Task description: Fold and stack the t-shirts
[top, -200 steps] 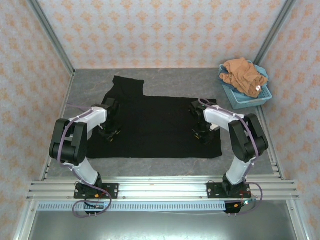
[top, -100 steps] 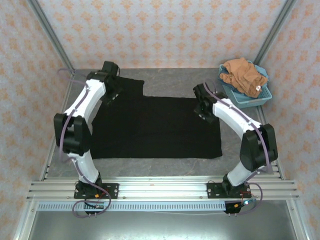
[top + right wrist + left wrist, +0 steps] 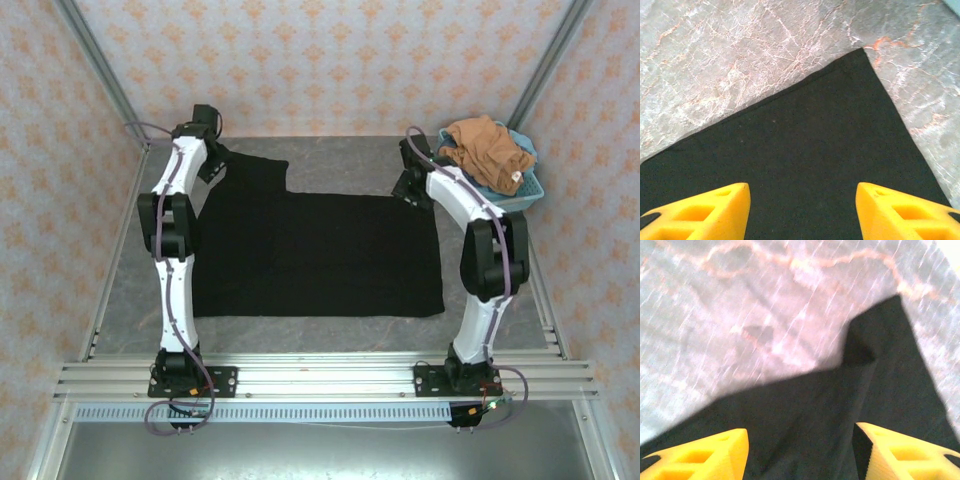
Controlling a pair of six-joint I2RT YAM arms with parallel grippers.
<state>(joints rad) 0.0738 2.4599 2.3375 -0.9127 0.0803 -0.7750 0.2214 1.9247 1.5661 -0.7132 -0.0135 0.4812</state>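
1. Underneath, table (image 3: pixel 120 290): grey veined top that carries every item.
2. Black tee (image 3: pixel 320 250): spread flat at the table's centre, with one sleeve projecting toward 11 o'clock.
3. Left arm (image 3: pixel 170 230): extended toward 12 o'clock along the black tee's 9 o'clock edge.
4. Right arm (image 3: pixel 485 250): extended toward 12 o'clock just beside the black tee's 3 o'clock edge.
5. Basket (image 3: pixel 495 203): light blue, at the table's 1 o'clock corner.
6. Orange tee (image 3: pixel 485 148): bunched up inside the basket and heaped above its rim.
7. Left gripper (image 3: pixel 800 432): above the sleeve at 11 o'clock, yellow fingers apart, nothing between them.
8. Right gripper (image 3: pixel 802 186): above the black tee's 1 o'clock corner, fingers likewise parted, holding nothing.
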